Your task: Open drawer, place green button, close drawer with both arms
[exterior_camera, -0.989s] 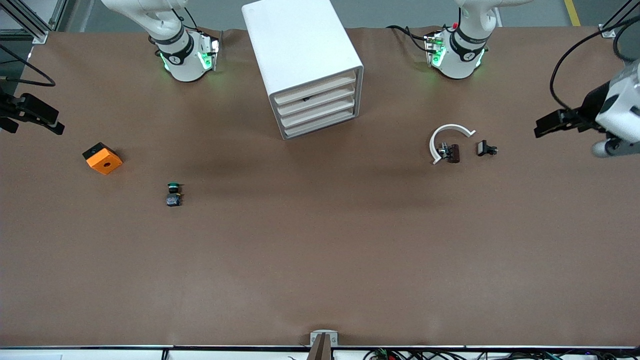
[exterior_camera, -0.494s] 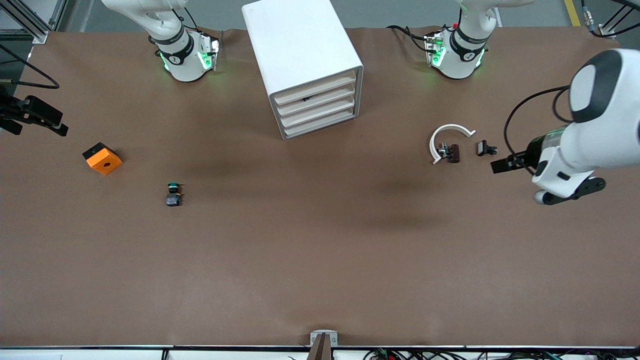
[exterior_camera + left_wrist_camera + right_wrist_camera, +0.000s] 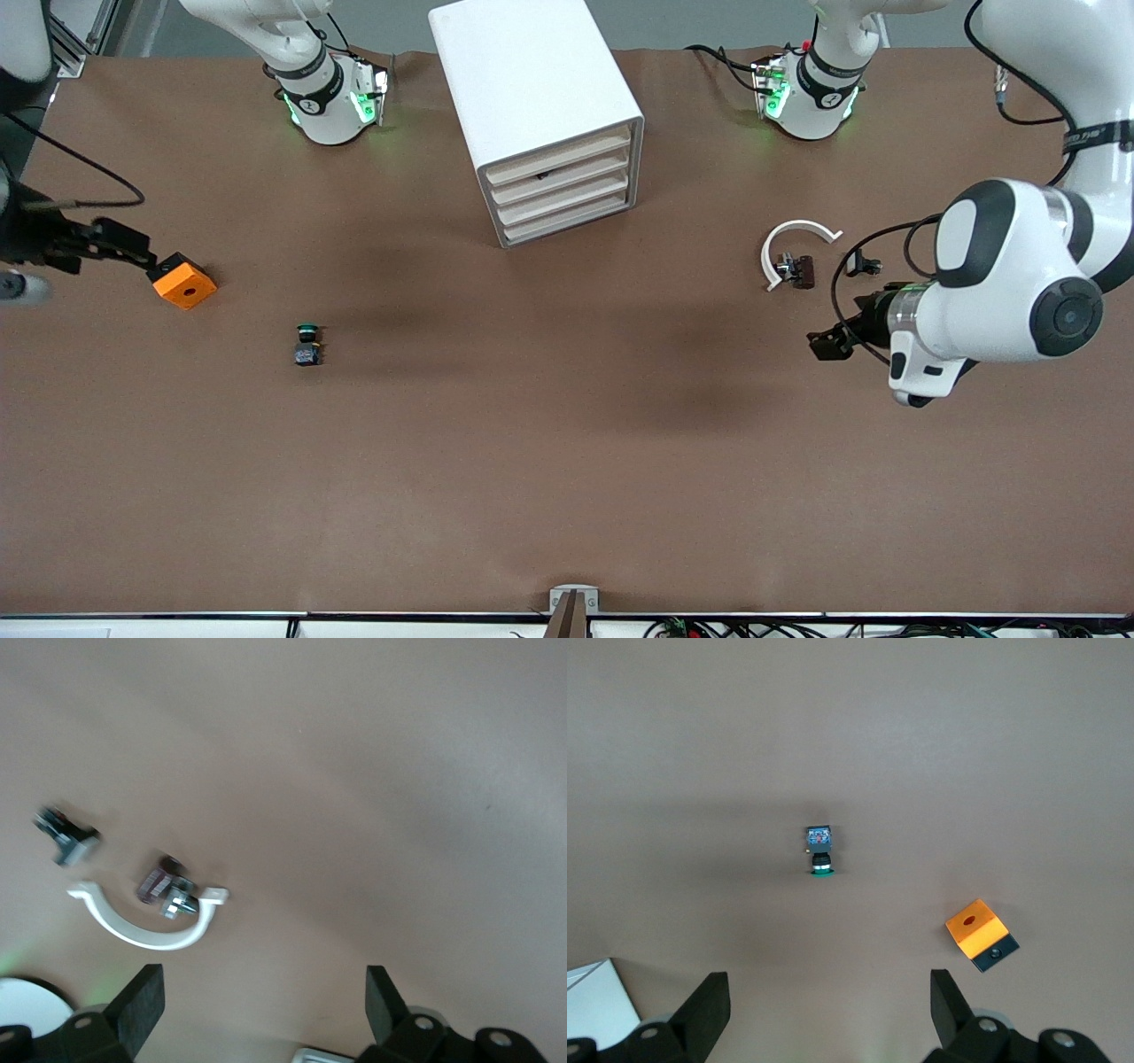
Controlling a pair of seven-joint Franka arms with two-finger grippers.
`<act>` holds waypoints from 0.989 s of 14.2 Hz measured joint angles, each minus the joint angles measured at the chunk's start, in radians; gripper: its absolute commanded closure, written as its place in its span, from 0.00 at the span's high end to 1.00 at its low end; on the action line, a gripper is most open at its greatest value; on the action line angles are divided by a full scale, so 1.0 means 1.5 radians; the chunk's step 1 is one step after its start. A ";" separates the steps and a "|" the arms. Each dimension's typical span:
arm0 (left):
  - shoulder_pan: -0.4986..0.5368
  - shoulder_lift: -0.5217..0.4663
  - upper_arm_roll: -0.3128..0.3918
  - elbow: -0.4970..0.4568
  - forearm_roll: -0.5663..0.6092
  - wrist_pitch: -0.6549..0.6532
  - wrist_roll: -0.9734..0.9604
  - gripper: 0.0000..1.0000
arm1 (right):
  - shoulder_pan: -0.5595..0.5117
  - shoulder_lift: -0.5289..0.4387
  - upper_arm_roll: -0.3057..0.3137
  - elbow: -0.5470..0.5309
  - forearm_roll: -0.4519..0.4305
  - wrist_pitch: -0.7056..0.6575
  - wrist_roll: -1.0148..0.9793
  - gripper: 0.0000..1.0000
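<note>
1. The opening step looks not yet begun: all four drawers of the cabinet [image 3: 549, 115] sit flush, and neither gripper is at the cabinet.
2. The left gripper [image 3: 822, 344] is in the air over bare table [image 3: 567, 461] toward the left arm's end, and its fingers [image 3: 137, 1005] are spread wide with nothing between them. Ahead of the fingers in the left wrist view lie the white ring [image 3: 146, 921] and the small black clips [image 3: 66, 835], none of them touched.
3. The right gripper [image 3: 133, 252] is up over the right arm's end of the table, right by the orange cube [image 3: 182, 281] in the front view. Its fingers [image 3: 709, 1005] are released and empty.
4. The button [image 3: 307, 344] lies on the table, its green cap pointing toward the robots. In the right wrist view it is ahead of the gap between the right fingers, well apart from them, with the cube off to one side.
5. The drawer [image 3: 567, 211], one of the lower ones, is closed, so its contents cannot be seen. A small dark mark shows at the second drawer's front; what it is I cannot tell.
6. Judged next: one gripper must reach the cabinet's front and pull a lower drawer out, while the right fingers come down around the button.
</note>
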 measured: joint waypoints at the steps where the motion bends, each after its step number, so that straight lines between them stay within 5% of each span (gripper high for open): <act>1: -0.008 0.017 0.000 0.001 -0.004 0.008 -0.036 1.00 | 0.000 0.020 0.000 -0.017 0.000 0.028 -0.003 1.00; 7: -0.080 0.111 -0.002 0.016 -0.028 0.079 -0.317 1.00 | 0.014 0.089 0.007 -0.204 0.000 0.304 -0.008 1.00; 14: -0.154 0.171 -0.004 0.045 -0.126 0.081 -0.653 1.00 | 0.024 0.177 0.009 -0.233 0.000 0.402 -0.008 1.00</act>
